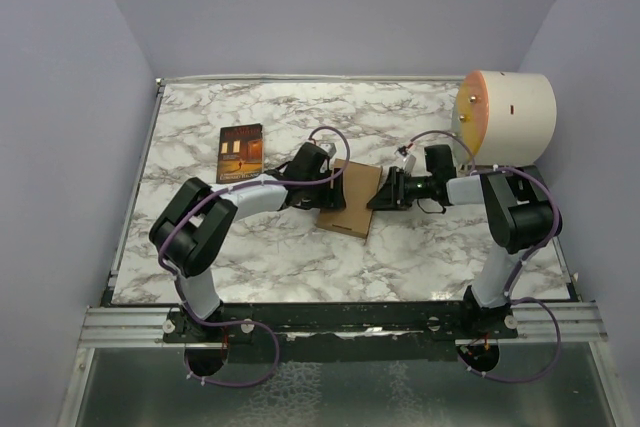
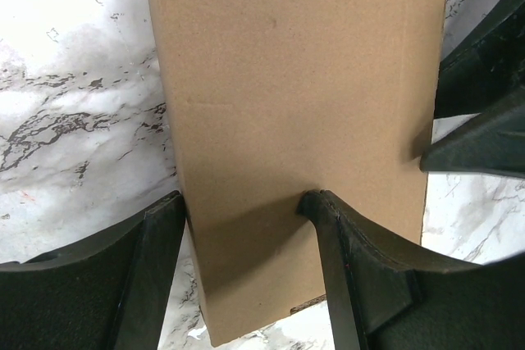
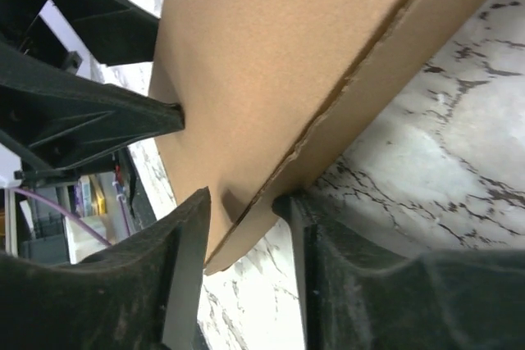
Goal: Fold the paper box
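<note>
The paper box (image 1: 350,197) is plain brown cardboard, folded shut and flat, near the middle of the marble table. My left gripper (image 1: 325,192) meets it from the left and my right gripper (image 1: 380,194) from the right. In the left wrist view the left gripper (image 2: 244,202) straddles the box (image 2: 295,79): one finger lies against its side edge, the other fingertip (image 2: 316,202) presses on the top face. In the right wrist view the right gripper (image 3: 244,198) pinches a corner edge of the box (image 3: 271,55), with one finger on the top face and the other on the side wall.
A dark book (image 1: 240,152) with an orange cover picture lies at the back left. A large cream cylinder (image 1: 510,117) stands at the back right, close behind the right arm. Purple walls enclose the table (image 1: 250,257).
</note>
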You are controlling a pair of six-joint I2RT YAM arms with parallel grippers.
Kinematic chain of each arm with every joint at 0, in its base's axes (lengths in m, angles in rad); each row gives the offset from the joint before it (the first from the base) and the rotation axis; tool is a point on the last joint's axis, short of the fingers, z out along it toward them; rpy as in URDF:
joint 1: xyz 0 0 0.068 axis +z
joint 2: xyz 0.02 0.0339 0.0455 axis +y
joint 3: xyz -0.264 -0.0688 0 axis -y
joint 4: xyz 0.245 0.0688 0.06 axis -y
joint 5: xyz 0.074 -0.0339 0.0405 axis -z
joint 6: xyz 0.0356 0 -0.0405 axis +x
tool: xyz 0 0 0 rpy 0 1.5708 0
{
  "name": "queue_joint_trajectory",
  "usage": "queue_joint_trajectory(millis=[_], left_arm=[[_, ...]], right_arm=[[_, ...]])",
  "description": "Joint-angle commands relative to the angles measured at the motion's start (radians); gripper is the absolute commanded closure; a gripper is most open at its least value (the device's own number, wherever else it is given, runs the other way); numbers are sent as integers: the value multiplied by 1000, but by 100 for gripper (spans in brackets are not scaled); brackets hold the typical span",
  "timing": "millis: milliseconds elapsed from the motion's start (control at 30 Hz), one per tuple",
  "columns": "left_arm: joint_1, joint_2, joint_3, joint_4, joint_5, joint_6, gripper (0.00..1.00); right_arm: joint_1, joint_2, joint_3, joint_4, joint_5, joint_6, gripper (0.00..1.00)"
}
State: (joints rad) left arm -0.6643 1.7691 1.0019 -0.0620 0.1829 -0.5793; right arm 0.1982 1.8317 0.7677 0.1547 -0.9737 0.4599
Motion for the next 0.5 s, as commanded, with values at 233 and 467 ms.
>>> queue_joint_trajectory(millis=[233, 467], left_arm=[[-87, 77, 45, 8, 59, -28, 36], [-70, 72, 40, -28, 18, -15, 36]], right_arm=[[26, -20, 51, -73, 28, -83, 75], [22, -69, 81, -178, 63, -180, 56]])
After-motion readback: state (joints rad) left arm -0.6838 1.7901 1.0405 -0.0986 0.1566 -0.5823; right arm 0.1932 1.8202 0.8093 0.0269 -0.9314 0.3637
